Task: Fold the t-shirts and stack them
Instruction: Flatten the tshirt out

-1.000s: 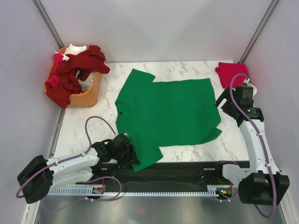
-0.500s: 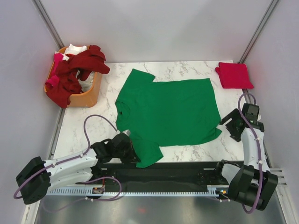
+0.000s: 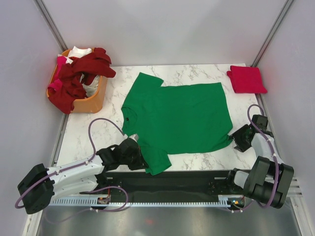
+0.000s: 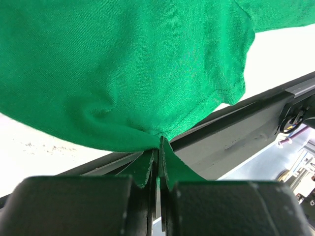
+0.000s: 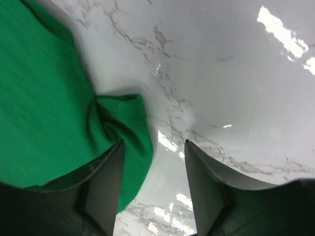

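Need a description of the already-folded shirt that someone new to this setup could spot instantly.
On the marble table, look to the far right corner. A bright red t-shirt lies there by itself. It is the only one folded into a flat square: the green t-shirt is spread open mid-table, and the others are heaped in the orange basket at far left.
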`<act>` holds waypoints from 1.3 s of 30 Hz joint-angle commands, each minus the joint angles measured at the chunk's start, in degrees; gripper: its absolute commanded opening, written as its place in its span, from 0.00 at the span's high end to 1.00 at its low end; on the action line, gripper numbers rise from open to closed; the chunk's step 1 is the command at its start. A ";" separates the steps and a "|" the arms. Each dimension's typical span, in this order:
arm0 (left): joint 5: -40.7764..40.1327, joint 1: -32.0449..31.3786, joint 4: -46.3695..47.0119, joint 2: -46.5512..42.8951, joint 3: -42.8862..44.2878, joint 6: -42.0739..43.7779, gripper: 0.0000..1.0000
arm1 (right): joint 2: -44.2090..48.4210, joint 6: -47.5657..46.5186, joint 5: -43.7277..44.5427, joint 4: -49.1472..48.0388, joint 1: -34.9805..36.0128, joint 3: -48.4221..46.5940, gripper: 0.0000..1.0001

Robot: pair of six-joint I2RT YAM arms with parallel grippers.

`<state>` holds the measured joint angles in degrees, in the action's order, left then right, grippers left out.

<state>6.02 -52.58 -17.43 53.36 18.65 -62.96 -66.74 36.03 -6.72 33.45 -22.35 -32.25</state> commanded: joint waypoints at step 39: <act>-8.37 0.19 -25.89 -12.32 16.58 4.95 0.98 | 19.02 -3.68 -6.90 10.76 -0.77 -6.24 1.00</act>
<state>1.37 -52.47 -38.26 41.58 30.81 -60.05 -47.46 33.12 -14.09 41.87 -22.90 -37.95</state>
